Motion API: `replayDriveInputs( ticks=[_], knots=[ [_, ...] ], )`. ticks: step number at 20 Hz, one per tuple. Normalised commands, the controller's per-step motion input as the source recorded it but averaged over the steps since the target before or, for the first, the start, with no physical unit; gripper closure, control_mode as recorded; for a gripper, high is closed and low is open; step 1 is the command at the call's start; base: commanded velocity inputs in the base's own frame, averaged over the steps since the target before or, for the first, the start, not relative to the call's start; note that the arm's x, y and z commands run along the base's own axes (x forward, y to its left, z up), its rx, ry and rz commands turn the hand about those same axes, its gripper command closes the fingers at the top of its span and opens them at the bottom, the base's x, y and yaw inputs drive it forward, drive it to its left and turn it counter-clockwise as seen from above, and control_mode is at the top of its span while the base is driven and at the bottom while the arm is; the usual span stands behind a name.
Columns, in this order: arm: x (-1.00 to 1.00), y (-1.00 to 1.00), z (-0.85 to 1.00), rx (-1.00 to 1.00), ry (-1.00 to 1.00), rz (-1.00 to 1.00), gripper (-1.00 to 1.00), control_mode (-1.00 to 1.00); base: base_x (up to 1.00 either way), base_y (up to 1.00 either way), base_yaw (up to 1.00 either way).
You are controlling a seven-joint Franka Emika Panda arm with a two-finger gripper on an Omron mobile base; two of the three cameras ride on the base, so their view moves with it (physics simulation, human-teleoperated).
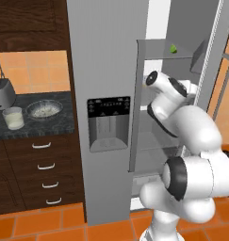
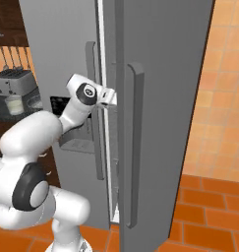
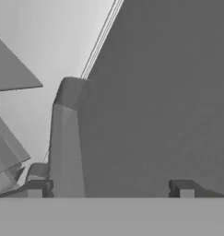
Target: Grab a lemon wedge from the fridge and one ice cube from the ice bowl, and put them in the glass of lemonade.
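The lemon wedge (image 1: 173,48) is a tiny yellow-green bit of fruit. It sits on a high clear shelf (image 1: 156,57) inside the fridge (image 1: 106,70). The fridge is tall, grey and smooth. One of its doors stands open, so the inside shows in the left base view. The shut door has a black panel (image 1: 109,107) with a square dent under it. From the right base view the doors look like flat grey slabs with long straight handles (image 2: 135,142).

To the left of the fridge is a dark speckled counter (image 1: 36,123). On it stands the glass of lemonade (image 1: 13,117), a short clear cup with pale whitish drink. Just beside it is the ice bowl (image 1: 44,109), wide, round and shallow, with whitish speckled bits inside. Behind the glass is a shiny grey toaster (image 1: 3,93). Under the counter are dark wood drawers (image 1: 45,167) with small curved silver handles. The floor (image 1: 50,223) has orange tiles.

The white arm is round and smooth with dark joints. It reaches behind the open door, lower than the shelf with the wedge. In the hand view the claw (image 3: 110,189) has its two dark tips spread wide apart. Nothing is between them, so it holds nothing. Right in front of it is a grey wall with a long grey bar (image 3: 65,143).
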Motion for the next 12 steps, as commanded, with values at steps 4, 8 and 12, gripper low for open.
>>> replayDriveInputs(
  ticks=[4,8,12],
  knots=[
    [-0.23,-1.0,0.0,0.03,-0.05,-0.22,-1.0,-1.0,0.0,0.0,0.0],
    [-0.25,-1.0,0.0,0.04,-0.06,-0.22,-1.0,-1.0,0.0,0.0,0.0],
    [-0.22,-0.94,0.0,0.04,-0.09,-0.18,-1.0,-1.0,0.0,0.0,0.0]
  ],
)
